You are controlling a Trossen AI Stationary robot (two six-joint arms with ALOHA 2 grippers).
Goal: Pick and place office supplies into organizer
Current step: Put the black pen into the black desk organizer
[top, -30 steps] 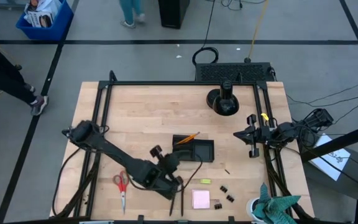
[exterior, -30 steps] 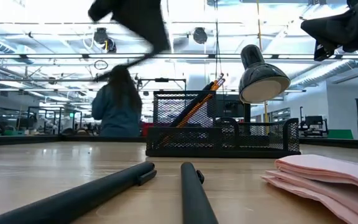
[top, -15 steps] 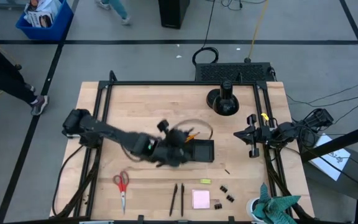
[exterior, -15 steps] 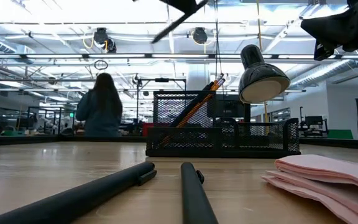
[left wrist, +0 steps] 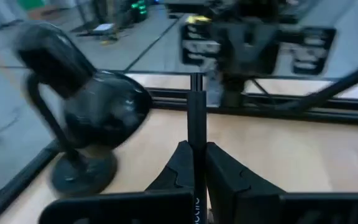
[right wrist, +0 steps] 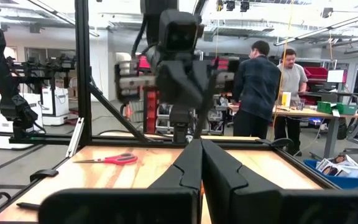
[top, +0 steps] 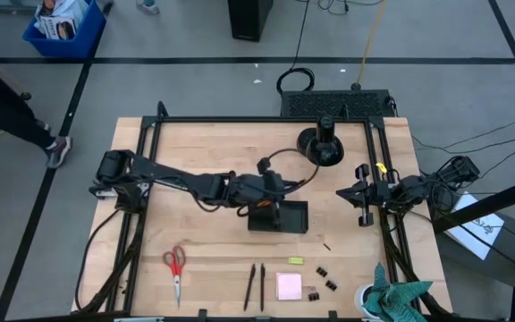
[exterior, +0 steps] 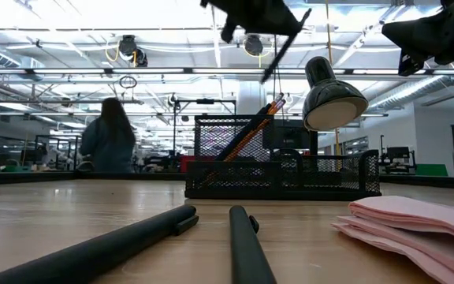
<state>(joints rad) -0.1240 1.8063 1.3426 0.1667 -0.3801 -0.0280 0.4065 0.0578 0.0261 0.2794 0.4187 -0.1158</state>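
Observation:
My left gripper [top: 275, 190] hangs over the black mesh organizer [top: 280, 217], shut on a thin dark pen [exterior: 282, 51]. Two orange pencils [exterior: 251, 130] lean in the organizer. Near the front edge lie two more pens [top: 256, 286], red-handled scissors [top: 174, 266], a pink sticky pad [top: 289, 286], a small yellow-green eraser [top: 295, 260] and black binder clips [top: 322, 277]. My right gripper [right wrist: 201, 163] waits shut at the table's right edge [top: 347, 192]. My left gripper pinches the pen's shaft [left wrist: 196, 134] between its two fingers [left wrist: 178, 163]. The pen sticks out past the fingertips. In the low view the pen slants below the gripper [exterior: 258, 12], lifted clear above the organizer [exterior: 282, 162].
A black desk lamp rises at the far side, just beyond the organizer and close to my left gripper. A teal cloth [top: 392, 300] lies at the near right corner. A black frame rail [top: 257, 119] edges the table. People stand in the room beyond.
My left gripper has swung up from beside the pens near the front edge toward the far right, over the organizer. It has turned from pointing down to nearly level. The pen has travelled with it, lifted clear of the table.

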